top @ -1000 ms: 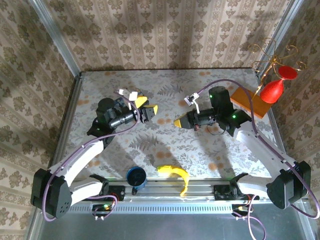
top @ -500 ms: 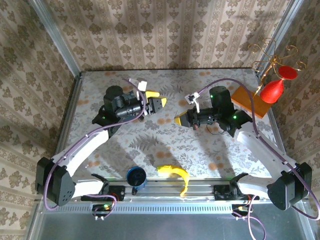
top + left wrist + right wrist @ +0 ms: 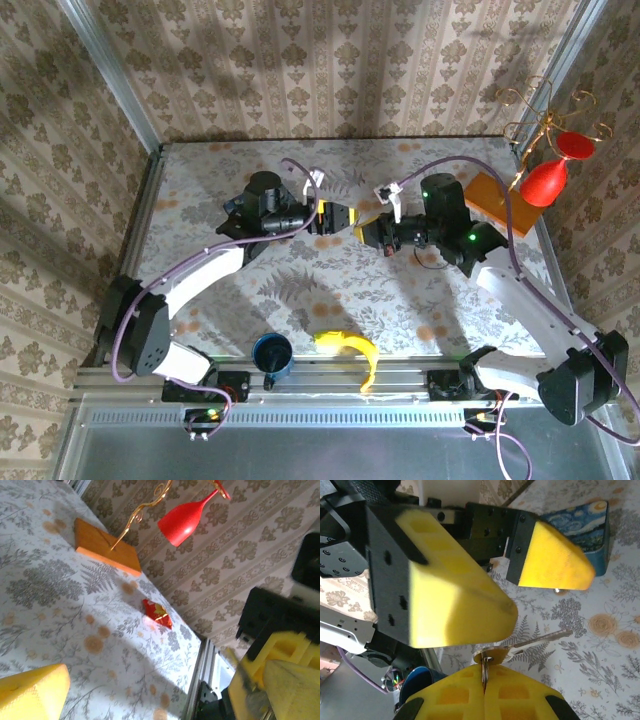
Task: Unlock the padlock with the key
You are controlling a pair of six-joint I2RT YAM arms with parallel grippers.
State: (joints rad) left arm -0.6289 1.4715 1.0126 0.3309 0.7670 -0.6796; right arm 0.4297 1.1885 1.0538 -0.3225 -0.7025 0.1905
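Right gripper (image 3: 484, 682) clenched on the key (image 3: 537, 640), low centre of the right wrist view, blade sticking out to the right above the table (image 3: 300, 290). Left gripper (image 3: 338, 216) released. Its yellow fingers (image 3: 455, 605) are spread wide just above the key. From overhead I see both claws nose to nose at mid-frame. Blue night-sky tin (image 3: 585, 525) sits by the left arm.

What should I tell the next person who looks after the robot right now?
The left pincer is open and empty, close to the right one and facing it.
The right pincer is shut on the key, with the blade sticking out.
I can't make out the padlock.
Done: the key is gripped.
Left: put the key in the padlock and turn it.
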